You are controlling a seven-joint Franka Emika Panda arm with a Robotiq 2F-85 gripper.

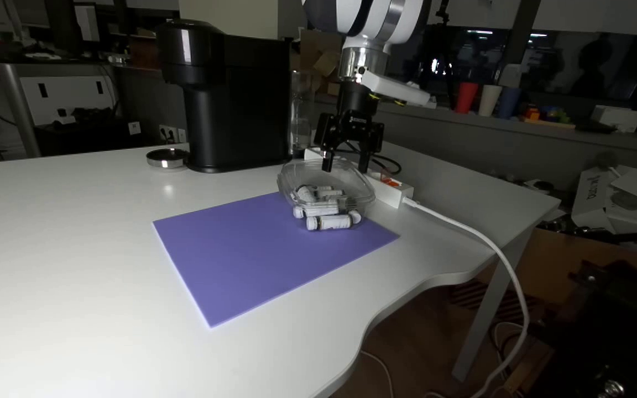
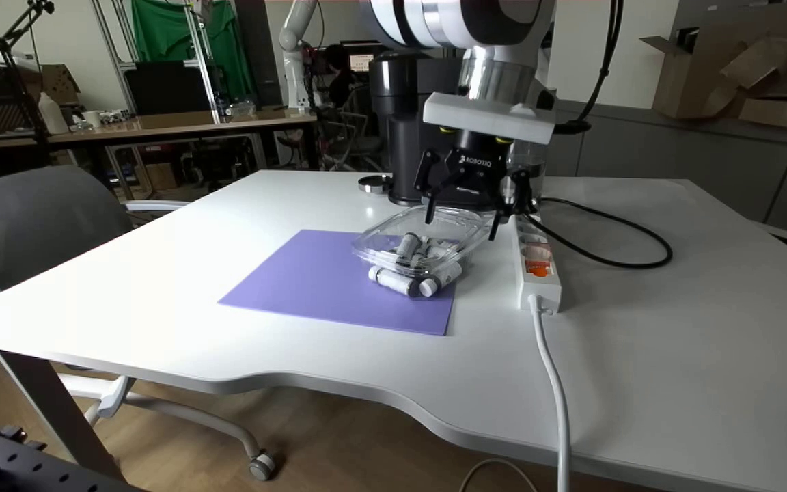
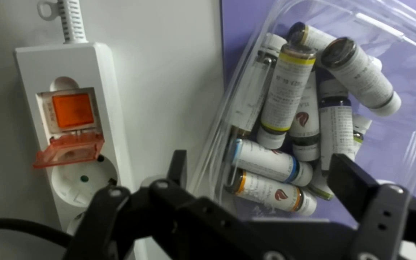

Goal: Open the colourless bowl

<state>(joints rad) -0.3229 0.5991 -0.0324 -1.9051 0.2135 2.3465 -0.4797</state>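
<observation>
The colourless bowl (image 3: 395,141), clear and glossy with rounded corners and a glinting rim, sits near one edge of the purple sheet (image 2: 325,287) in both exterior views. It holds a jumble of small white-labelled bottles (image 3: 285,90). In the wrist view one side of its rim reaches past the sheet's edge; whether a lid covers it is hard to tell.

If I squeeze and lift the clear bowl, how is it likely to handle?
The clear bowl will probably flex under the tool, since its see-through walls look thin. It may feel heavy for its size, given the many small bottles piled inside. Those could roll and shift its balance, being cylindrical and lying at mixed angles.
</observation>
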